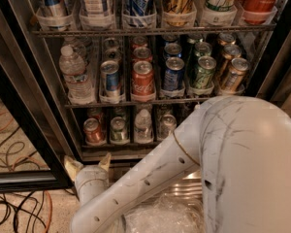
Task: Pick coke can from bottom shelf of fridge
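The fridge (24,130) stands open, with its black door frame at the left. The coke can (93,131), small and dull red with a silver top, stands at the left end of the bottom shelf (123,142). To its right in the row are a green-labelled can, a small clear bottle and a silver can. My gripper (88,163) is below the shelf's left end, in front of the fridge base, pointing up toward the coke can. Its two tan fingertips (71,164) are spread apart and hold nothing. My white arm hides the right part of the shelf.
The middle rack holds a water bottle (75,74), a brighter red can (143,79) and blue, green and gold cans. A large Coca-Cola can (258,1) stands top right. Cables (9,149) lie on the floor at the left. Crumpled plastic (160,217) lies under my arm.
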You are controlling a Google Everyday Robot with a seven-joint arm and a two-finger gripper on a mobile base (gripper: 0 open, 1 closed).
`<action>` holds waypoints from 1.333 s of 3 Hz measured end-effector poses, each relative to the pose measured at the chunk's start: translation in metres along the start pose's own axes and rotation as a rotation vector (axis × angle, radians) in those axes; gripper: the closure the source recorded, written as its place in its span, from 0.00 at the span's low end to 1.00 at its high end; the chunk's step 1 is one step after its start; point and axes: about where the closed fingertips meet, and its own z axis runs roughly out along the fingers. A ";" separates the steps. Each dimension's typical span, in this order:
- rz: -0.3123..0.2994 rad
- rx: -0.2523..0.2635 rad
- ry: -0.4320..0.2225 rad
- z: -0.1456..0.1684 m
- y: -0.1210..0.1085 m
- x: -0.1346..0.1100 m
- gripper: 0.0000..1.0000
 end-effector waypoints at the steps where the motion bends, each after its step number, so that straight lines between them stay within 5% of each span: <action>1: -0.002 0.033 -0.031 -0.008 -0.001 -0.001 0.23; 4: 0.006 0.040 -0.064 0.039 0.004 0.011 0.27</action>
